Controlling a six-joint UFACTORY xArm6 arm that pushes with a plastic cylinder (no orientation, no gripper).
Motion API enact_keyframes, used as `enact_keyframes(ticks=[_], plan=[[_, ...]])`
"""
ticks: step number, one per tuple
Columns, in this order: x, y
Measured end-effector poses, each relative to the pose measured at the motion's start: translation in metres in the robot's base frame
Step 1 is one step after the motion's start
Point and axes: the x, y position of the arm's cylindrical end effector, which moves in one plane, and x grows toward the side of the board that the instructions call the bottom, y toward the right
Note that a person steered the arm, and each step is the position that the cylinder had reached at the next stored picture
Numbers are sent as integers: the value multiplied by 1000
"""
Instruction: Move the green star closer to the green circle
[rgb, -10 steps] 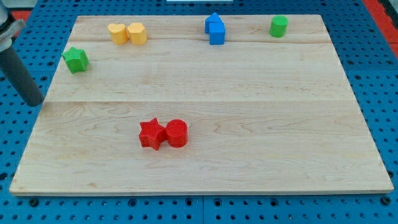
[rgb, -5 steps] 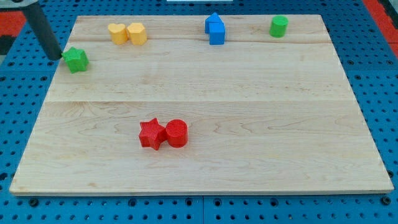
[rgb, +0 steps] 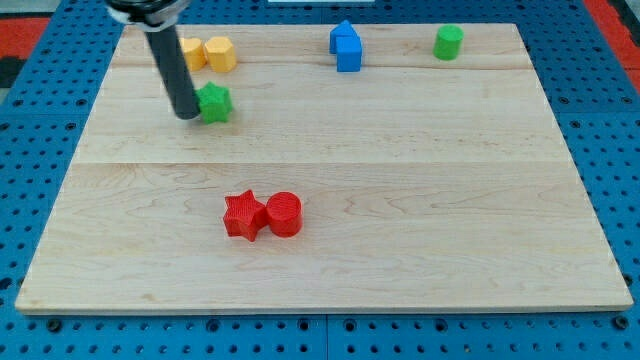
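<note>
The green star (rgb: 214, 103) lies on the wooden board (rgb: 400, 200) in its upper left part, just below the yellow blocks. My tip (rgb: 187, 115) touches the star's left side. The green circle (rgb: 448, 42) stands near the board's top right edge, far to the right of the star. The rod rises from the tip toward the view's top left and covers part of the left yellow block.
Two yellow blocks (rgb: 219, 53) sit side by side at the top left. Two blue blocks (rgb: 346, 46) stand together at the top middle. A red star (rgb: 243, 215) and a red circle (rgb: 284, 214) touch each other in the lower middle.
My tip has swept from the board's left edge to the right, pushing the green star rightward to a spot below the yellow blocks. The other blocks have not moved.
</note>
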Motion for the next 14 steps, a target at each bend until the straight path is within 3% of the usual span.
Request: enact_keyframes(ticks=[3, 7, 9, 11, 14], plan=[[-69, 66], [-45, 117], [0, 122], [-47, 155], [-48, 211]])
